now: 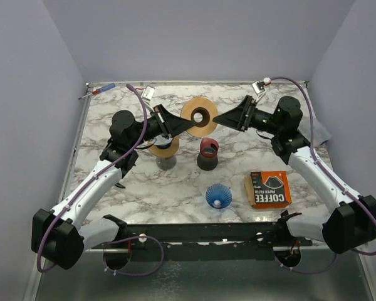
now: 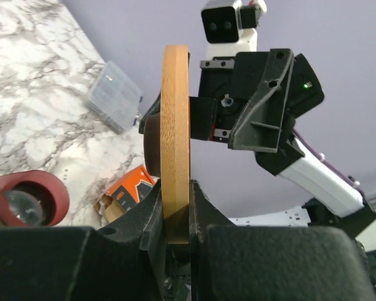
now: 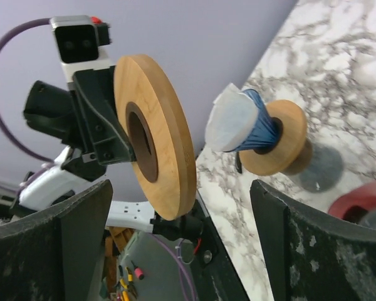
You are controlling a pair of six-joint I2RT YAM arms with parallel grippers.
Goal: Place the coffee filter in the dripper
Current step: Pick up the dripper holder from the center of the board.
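At the left end effector (image 2: pixel 177 219): closed on the rim of a wooden ring (image 2: pixel 175 125), holding it off the table (image 1: pixel 144 188) over the far half.
Right end effector (image 3: pixel 182 194): jaws spread wide with nothing gripped. It points at the ring from the opposite side and sits just beside it; contact cannot be made out.
Wooden ring: pale wood with a dark brown collar round its central hole.
Coffee filter (image 3: pixel 229 122): white paper seated in the mouth of the blue ribbed dripper (image 3: pixel 261 122).
Dripper: sits in a stand (image 3: pixel 285 147) with a wooden ring top and a grey base, on the table close by the left end effector.
Beside the stand: a dark cup with a red rim (image 1: pixel 208 150), just to its right.
Front of table: a second blue ribbed cone (image 1: pixel 218 195), with an orange box (image 1: pixel 267 188) printed COFFEE to its right.
Far left corner: a red and blue pen-like tool (image 1: pixel 99 91).
Right edge: a clear plastic case (image 2: pixel 113 97).
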